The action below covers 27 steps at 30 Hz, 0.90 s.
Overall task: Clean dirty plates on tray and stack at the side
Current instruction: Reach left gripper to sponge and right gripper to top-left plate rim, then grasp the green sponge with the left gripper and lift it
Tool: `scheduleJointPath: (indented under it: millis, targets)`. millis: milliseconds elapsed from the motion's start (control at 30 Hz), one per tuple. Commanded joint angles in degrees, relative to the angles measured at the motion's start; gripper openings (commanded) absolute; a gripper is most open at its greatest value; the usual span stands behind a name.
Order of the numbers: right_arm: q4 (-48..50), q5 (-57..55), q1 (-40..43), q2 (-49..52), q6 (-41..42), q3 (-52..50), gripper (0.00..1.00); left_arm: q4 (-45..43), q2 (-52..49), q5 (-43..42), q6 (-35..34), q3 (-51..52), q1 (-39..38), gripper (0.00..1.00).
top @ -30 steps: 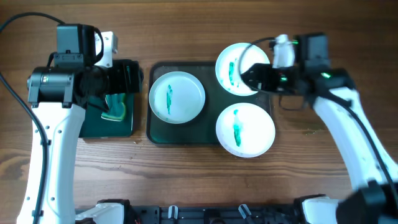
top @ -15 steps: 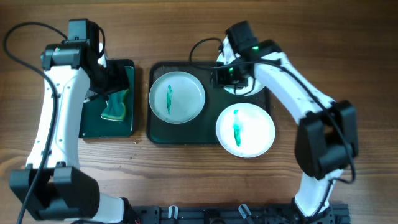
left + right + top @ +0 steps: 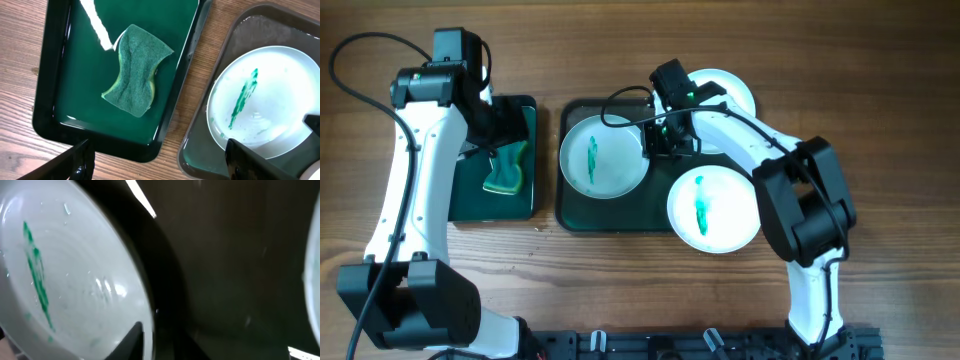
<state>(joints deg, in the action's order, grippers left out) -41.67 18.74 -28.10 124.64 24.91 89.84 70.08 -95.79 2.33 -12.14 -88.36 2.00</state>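
Right tool [image 3: 662,140] at left plate's [image 3: 615,160] right rim, bare tray [image 3: 620,215] beside; whether clamped, I cannot tell. Left tool [image 3: 158,156] gapes over sponge [image 3: 136,70]; smear [image 3: 592,158] runs front-to-back.

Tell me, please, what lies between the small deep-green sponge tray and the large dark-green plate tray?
Only a strip of bare wooden table separates the small deep-green tray from the large dark-green tray, as the overhead and left wrist views show.

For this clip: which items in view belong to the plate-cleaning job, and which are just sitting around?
Job:
- left plate, near-right plate, far-right plate
- large tray under them
- sponge, likely the wiper

Just there:
- small tray holding the sponge
- wooden table
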Motion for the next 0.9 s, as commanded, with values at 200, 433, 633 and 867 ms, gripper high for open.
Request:
scheduleJointPath:
  millis: [200, 433, 633, 867]
  targets:
    - [1.4, -1.2, -0.5, 3.5, 2.1, 0.3, 0.04, -0.9, -1.5, 1.2, -0.3, -0.7, 1.3, 0.78]
    - [1.4, -1.2, -0.5, 3.5, 2.1, 0.2, 0.04, -1.0, -7.0, 1.3, 3.1, -0.7, 2.5, 0.71]
    - [1.9, -1.2, -0.5, 3.5, 2.1, 0.1, 0.04, -3.7, -13.9, 3.8, 4.3, -0.6, 2.5, 0.65]
    - [2.0, -1.2, -0.5, 3.5, 2.1, 0.1, 0.04, -7.0, -21.3, 3.8, 6.0, -0.6, 2.8, 0.6]
